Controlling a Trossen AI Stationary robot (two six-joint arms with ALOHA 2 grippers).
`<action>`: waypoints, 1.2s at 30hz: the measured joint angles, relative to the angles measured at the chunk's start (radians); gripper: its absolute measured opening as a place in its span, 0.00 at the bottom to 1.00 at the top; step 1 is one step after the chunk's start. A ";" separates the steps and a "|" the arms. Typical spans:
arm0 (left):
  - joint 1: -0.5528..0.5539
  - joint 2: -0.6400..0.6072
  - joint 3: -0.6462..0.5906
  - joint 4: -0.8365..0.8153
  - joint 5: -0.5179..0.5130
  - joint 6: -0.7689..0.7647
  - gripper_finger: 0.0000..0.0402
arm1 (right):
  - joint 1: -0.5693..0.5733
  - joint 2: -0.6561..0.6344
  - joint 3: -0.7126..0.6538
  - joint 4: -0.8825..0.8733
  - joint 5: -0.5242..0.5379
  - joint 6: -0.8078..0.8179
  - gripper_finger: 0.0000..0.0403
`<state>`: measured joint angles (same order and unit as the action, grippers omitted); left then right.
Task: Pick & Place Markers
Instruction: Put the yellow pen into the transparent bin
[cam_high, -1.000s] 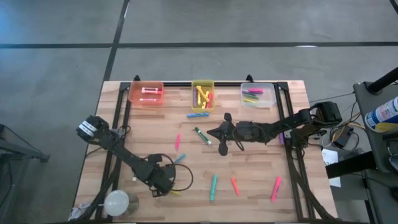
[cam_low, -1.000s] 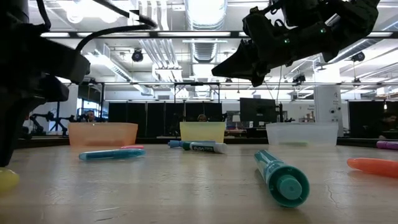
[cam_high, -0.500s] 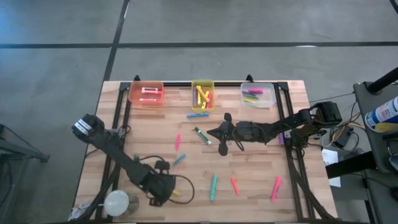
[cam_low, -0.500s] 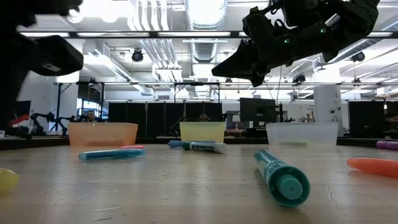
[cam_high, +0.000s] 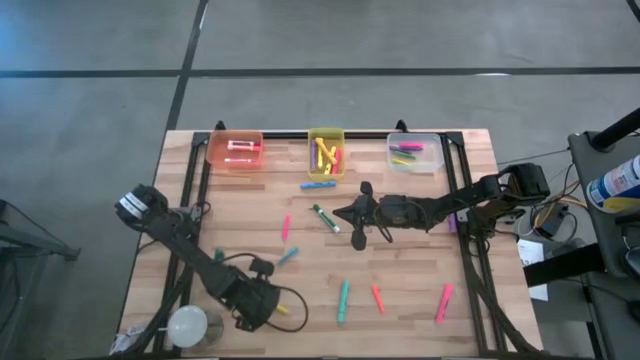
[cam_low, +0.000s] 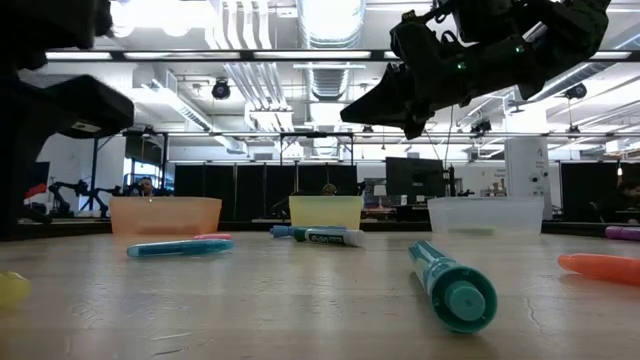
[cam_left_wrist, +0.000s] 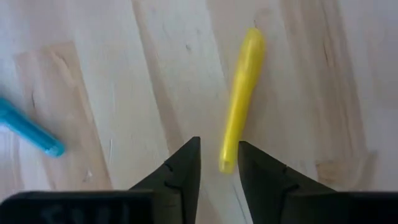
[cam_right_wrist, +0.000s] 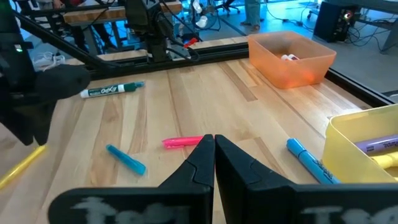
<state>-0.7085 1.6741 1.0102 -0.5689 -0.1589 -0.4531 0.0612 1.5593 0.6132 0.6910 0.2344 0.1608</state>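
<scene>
Wood table (cam_high: 410, 300): left gripper (cam_left_wrist: 219, 163) open over yellow marker (cam_left_wrist: 239, 99); right gripper (cam_right_wrist: 214, 149) shut, empty.

Right end effector (cam_right_wrist: 214, 144) fingers pressed together, nothing between them, above the wood tabletop (cam_right_wrist: 186, 106). Ahead of it: pink marker (cam_right_wrist: 182, 142), teal marker (cam_right_wrist: 126, 158), green-capped white marker (cam_right_wrist: 112, 90), blue marker (cam_right_wrist: 309, 160) beside yellow bin (cam_right_wrist: 367, 134). Orange bin (cam_right_wrist: 291, 59) farther off. Yellow marker (cam_right_wrist: 22, 165) near dark arm (cam_right_wrist: 37, 99).
</scene>
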 joint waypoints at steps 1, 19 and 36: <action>0.000 0.000 -0.007 0.013 0.001 0.001 0.28 | 0.000 0.000 0.000 0.000 0.000 0.000 0.02; 0.002 0.000 -0.083 0.093 0.003 -0.007 0.24 | 0.000 0.000 0.000 0.002 0.001 -0.004 0.02; 0.024 -0.002 -0.090 0.096 -0.014 -0.017 0.10 | 0.000 0.000 0.000 0.002 0.002 -0.004 0.02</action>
<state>-0.6842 1.6725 0.9199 -0.4733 -0.1730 -0.4699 0.0609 1.5593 0.6132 0.6929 0.2359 0.1566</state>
